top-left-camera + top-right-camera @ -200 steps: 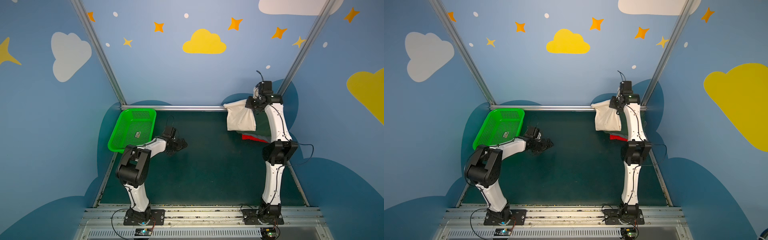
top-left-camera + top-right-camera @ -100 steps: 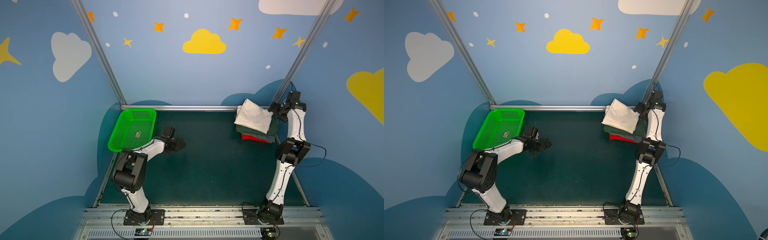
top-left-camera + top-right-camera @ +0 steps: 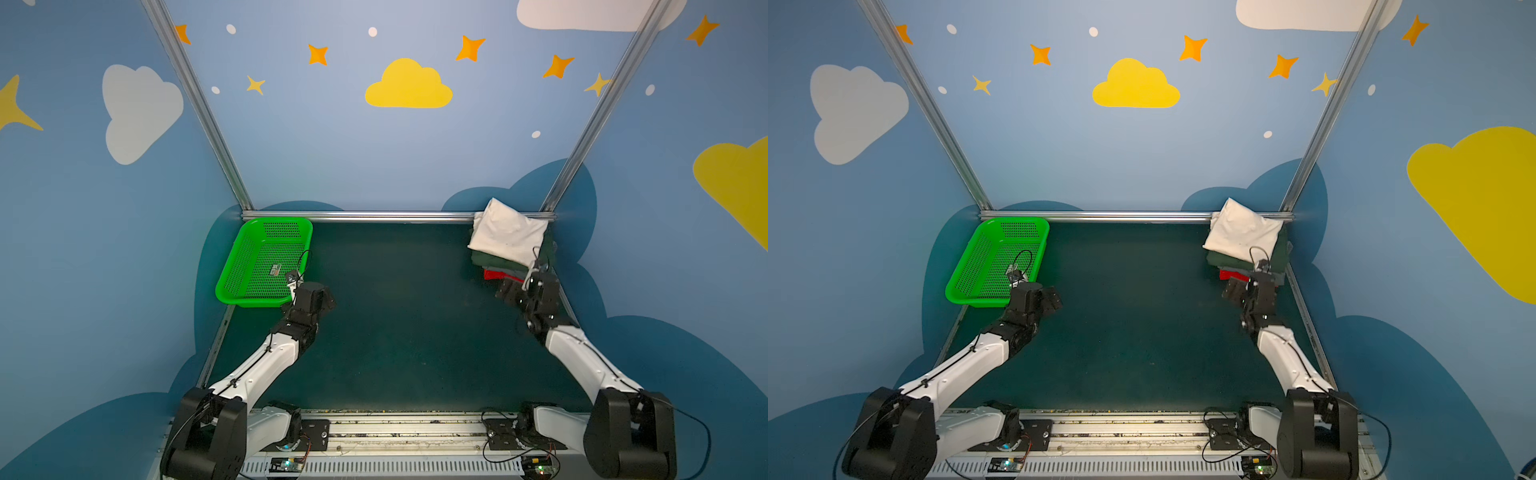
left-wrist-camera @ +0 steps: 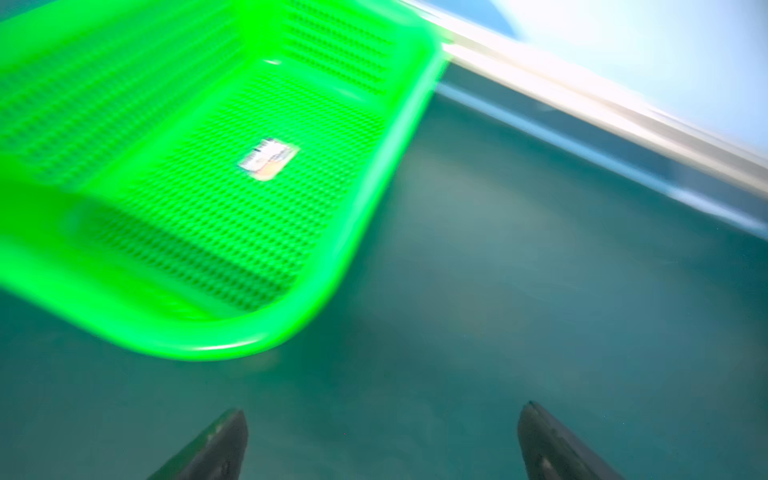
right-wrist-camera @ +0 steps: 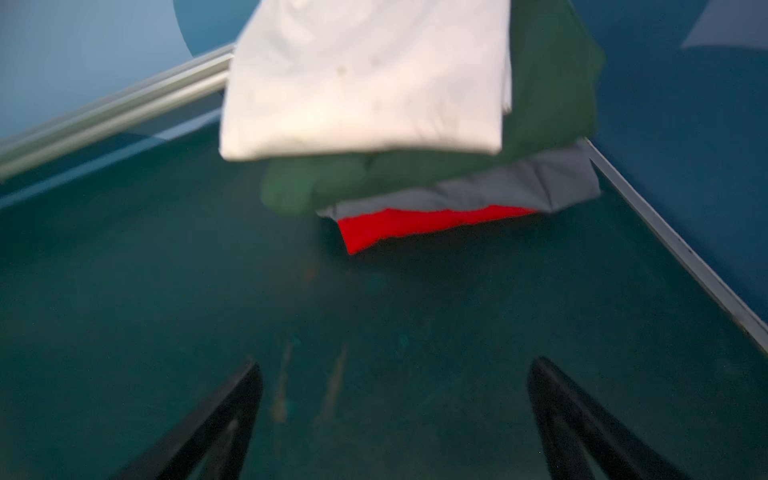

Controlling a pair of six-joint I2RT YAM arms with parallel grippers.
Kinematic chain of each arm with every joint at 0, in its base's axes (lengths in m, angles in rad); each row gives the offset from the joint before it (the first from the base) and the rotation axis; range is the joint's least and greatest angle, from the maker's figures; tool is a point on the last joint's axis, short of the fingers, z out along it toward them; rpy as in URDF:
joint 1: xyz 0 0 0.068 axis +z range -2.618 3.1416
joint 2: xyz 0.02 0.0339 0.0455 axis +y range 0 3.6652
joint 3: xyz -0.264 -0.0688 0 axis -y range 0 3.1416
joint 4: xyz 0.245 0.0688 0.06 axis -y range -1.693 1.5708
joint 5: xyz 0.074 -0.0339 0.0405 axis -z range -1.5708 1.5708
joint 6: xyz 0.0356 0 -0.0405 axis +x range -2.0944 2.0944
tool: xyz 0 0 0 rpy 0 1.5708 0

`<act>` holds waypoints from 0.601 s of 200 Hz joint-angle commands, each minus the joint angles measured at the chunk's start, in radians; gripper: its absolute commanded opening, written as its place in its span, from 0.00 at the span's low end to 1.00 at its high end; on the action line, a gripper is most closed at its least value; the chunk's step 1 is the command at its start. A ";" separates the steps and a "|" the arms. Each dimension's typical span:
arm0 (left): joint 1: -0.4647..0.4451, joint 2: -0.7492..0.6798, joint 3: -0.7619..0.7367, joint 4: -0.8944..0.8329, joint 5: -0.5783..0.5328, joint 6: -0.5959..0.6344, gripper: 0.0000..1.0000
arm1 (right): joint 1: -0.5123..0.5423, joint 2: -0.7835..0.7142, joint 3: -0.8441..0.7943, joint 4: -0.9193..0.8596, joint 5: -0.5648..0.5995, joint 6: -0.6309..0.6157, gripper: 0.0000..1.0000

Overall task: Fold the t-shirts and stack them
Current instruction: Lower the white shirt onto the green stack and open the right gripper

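Basket: bright green perforated plastic basket, rectangular, at 10 o'clock on the table in both top views. Its far end sits close to the back rail, its long axis a little skewed.
Sticker: small white sticker on the basket floor, print too blurred to read.
Left gripper: left gripper at 9 o'clock on the table, just off the basket's near corner at 4 o'clock and apart from it. Jaws spread wide over bare mat, holding nothing. Left wrist view blurred.
Mat: dark teal table mat, spanning the ground between both arms.
Rail: silver aluminium rail along the 12 o'clock edge.
Stack: four folded tees in the 2 o'clock corner, up against the back rail.
Top layer: cream-white folded cotton tee, lying askew, one corner pointing to 12 o'clock across the rail. Faint small specks show on its upper face.
Second layer: dark green folded tee, showing past the cream one on the 3 and 6 o'clock sides.
Third layer: grey folded tee, a thin strip.
Bottom layer: red folded tee, on the mat, a sliver at the 7 o'clock edge.
Right gripper: right gripper at 6 o'clock from the stack, near it but apart, with bare mat between its tips and the red tee. Jaws spread wide, gripping nothing. Right wrist view blurred.
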 commanded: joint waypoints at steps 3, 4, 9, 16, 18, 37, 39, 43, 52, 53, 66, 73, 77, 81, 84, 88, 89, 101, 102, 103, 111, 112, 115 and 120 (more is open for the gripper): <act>0.026 -0.014 -0.030 0.175 -0.085 0.164 1.00 | 0.014 -0.031 -0.156 0.251 0.116 -0.065 0.98; 0.027 -0.013 -0.034 0.186 -0.084 0.172 1.00 | 0.014 -0.032 -0.159 0.257 0.124 -0.063 0.98; 0.034 -0.007 -0.059 0.242 -0.084 0.209 1.00 | 0.017 -0.044 -0.172 0.263 0.146 -0.051 0.98; 0.049 0.010 -0.102 0.327 -0.069 0.252 1.00 | 0.015 -0.066 -0.173 0.259 0.137 -0.061 0.98; 0.054 0.016 -0.113 0.348 -0.063 0.258 1.00 | 0.015 -0.068 -0.178 0.270 0.134 -0.064 0.98; 0.112 0.065 -0.156 0.432 0.021 0.244 1.00 | 0.014 -0.022 -0.212 0.454 0.118 -0.100 0.98; 0.115 0.067 -0.156 0.440 0.028 0.249 1.00 | 0.015 -0.014 -0.208 0.460 0.117 -0.101 0.98; 0.121 0.080 -0.156 0.454 0.034 0.261 1.00 | 0.014 0.002 -0.203 0.469 0.115 -0.104 0.98; 0.128 0.108 -0.157 0.503 0.029 0.287 1.00 | 0.014 0.057 -0.194 0.515 0.109 -0.118 0.98; 0.129 0.112 -0.158 0.509 0.028 0.290 1.00 | 0.014 0.063 -0.194 0.522 0.111 -0.120 0.98; 0.138 0.155 -0.176 0.600 0.031 0.309 1.00 | 0.017 0.121 -0.169 0.580 0.090 -0.163 0.98; 0.139 0.159 -0.176 0.604 0.041 0.312 1.00 | 0.015 0.157 -0.154 0.609 0.082 -0.169 0.98; 0.142 0.161 -0.175 0.607 0.049 0.310 1.00 | 0.015 0.177 -0.134 0.581 0.075 -0.173 0.98; 0.147 0.167 -0.176 0.621 0.054 0.307 1.00 | 0.015 0.199 -0.119 0.570 0.074 -0.173 0.98; 0.150 0.174 -0.180 0.640 0.061 0.305 1.00 | 0.019 0.221 -0.114 0.582 0.073 -0.177 0.98; 0.159 0.189 -0.191 0.677 0.074 0.298 1.00 | 0.021 0.250 -0.115 0.613 0.062 -0.185 0.98; 0.162 0.193 -0.194 0.688 0.079 0.297 1.00 | 0.021 0.254 -0.117 0.627 0.058 -0.188 0.98; 0.203 0.260 -0.219 0.784 0.157 0.272 1.00 | 0.030 0.306 -0.111 0.676 -0.015 -0.232 0.98; 0.205 0.265 -0.218 0.786 0.165 0.270 1.00 | 0.031 0.308 -0.107 0.667 -0.022 -0.239 0.98; 0.209 0.270 -0.217 0.788 0.172 0.269 1.00 | 0.032 0.310 -0.104 0.655 -0.025 -0.241 0.98; 0.223 0.315 -0.200 0.793 0.210 0.269 1.00 | 0.034 0.360 -0.101 0.704 -0.021 -0.246 0.98; 0.224 0.320 -0.197 0.793 0.213 0.269 1.00 | 0.035 0.366 -0.104 0.720 -0.013 -0.244 0.98; 0.227 0.336 -0.191 0.795 0.225 0.269 1.00 | 0.041 0.379 -0.119 0.767 -0.001 -0.243 0.98; 0.228 0.357 -0.183 0.810 0.242 0.278 1.00 | 0.043 0.393 -0.127 0.812 0.003 -0.248 0.98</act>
